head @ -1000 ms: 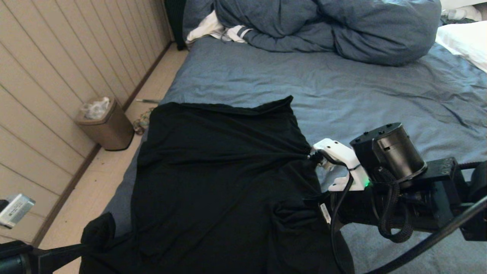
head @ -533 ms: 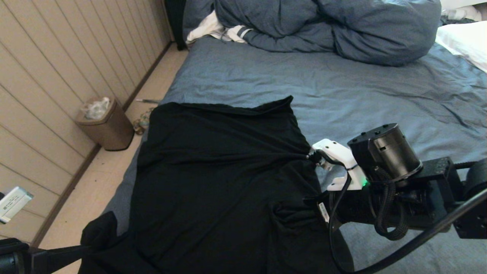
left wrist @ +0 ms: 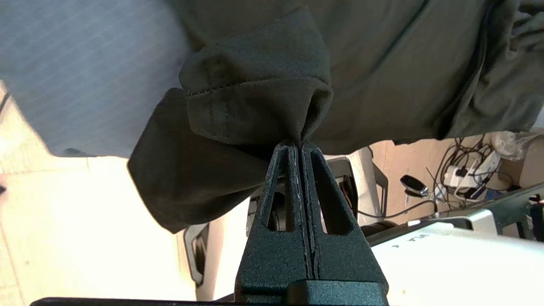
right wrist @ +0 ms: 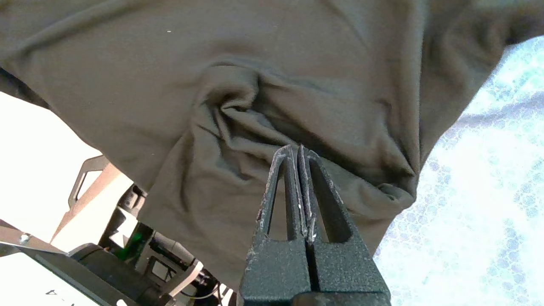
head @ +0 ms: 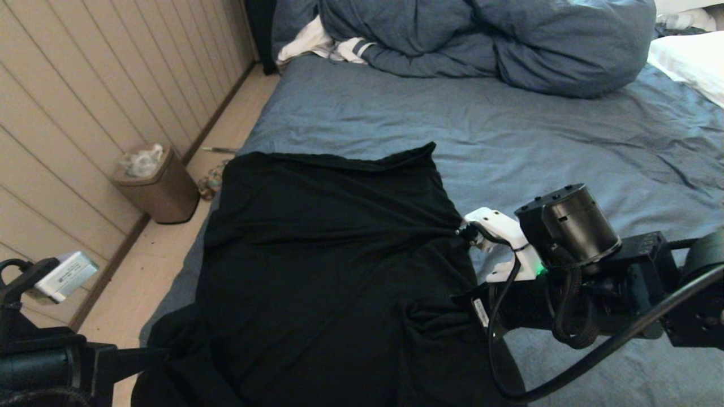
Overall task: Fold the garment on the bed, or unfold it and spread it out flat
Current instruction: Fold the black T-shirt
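Note:
The garment [head: 328, 265], a plain black T-shirt, lies spread over the near left part of the bed [head: 537, 130], and its near edge hangs past the mattress. My left gripper [head: 161, 353] is low at the near left, shut on a hemmed sleeve of the garment [left wrist: 255, 97]; the fingertips [left wrist: 293, 148] pinch a fold of it. My right gripper [head: 427, 316] reaches in from the right and is shut on a puckered bunch of the garment [right wrist: 238, 114]. The cloth hides its fingers in the head view. Creases run across the shirt toward the right arm.
A bunched blue-grey duvet [head: 486, 39] and a white striped cloth [head: 319, 45] lie at the far end, with a white pillow [head: 690, 62] at the far right. A brown bin [head: 155, 183] stands on the floor by the panelled wall on the left.
My left arm has moved right toward the bed, carrying the sleeve inward. The right arm has shifted slightly left and nearer. Both grips have held.

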You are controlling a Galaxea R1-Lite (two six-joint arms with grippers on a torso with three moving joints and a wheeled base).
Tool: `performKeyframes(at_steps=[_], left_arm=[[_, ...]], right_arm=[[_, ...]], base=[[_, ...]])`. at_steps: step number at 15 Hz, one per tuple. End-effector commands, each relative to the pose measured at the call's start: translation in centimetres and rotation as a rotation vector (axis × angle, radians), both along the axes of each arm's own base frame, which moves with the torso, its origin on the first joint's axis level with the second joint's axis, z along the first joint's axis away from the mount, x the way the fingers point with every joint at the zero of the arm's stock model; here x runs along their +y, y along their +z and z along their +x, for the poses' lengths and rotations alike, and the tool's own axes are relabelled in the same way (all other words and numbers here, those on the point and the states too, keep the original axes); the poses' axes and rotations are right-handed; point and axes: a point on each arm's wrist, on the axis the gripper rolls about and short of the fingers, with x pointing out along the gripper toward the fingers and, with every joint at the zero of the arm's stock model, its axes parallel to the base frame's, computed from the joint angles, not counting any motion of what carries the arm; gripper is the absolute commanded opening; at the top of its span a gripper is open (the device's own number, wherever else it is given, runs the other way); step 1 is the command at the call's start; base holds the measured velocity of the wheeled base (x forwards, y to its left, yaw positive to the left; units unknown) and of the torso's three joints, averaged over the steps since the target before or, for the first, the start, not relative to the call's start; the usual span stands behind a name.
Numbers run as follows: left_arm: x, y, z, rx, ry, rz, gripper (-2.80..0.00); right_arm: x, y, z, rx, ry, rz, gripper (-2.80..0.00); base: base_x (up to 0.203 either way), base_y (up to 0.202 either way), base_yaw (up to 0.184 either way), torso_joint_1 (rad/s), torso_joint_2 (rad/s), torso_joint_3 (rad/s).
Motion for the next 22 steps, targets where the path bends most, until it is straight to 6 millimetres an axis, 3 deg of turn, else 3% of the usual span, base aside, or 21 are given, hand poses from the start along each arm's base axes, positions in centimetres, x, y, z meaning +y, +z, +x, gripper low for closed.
performKeyframes(at_steps=[1,4,10,13,18,21,22], left_arm=[[-2.0,-0.1,1.6,0.048,-0.014,0.017,-2.8],[-4.2,0.7,3.5,0.056,0.019,0.0,-2.8],[-6.3,0.4,6.9,0.073,0.049,-0.035,-2.8],[-6.2,0.9,6.7,0.05,0.053,-0.051,-2.8],[-6.7,1.8,4.5,0.041,0.001,-0.087,-2.8],[-7.2,1.4,4.6,0.06,-0.008,-0.086,-2.8],[-7.3,1.2,4.8,0.06,0.003,-0.074,0.0]], right_arm=[[-0.3,-0.2,0.3,0.01,-0.01,0.001,-2.8],[-0.5,-0.2,0.5,0.017,-0.013,0.01,-2.8],[-0.5,-0.3,0.8,0.025,-0.008,0.015,-2.8],[-0.5,-0.3,0.8,0.025,-0.009,0.015,-2.8],[-0.4,-0.2,0.8,0.022,-0.005,0.017,-2.8],[-0.6,-0.1,0.6,0.017,-0.007,0.018,-2.8],[-0.6,0.0,0.6,0.015,-0.007,0.019,-2.8]], base=[[0.0,0.0,0.0,0.0,0.0,0.0],[0.0,0.0,0.0,0.0,0.0,0.0],[0.0,0.0,0.0,0.0,0.0,0.0],[0.0,0.0,0.0,0.0,0.0,0.0],[0.0,0.0,0.0,0.0,0.0,0.0],[0.0,0.0,0.0,0.0,0.0,0.0],[0.0,0.0,0.0,0.0,0.0,0.0]])
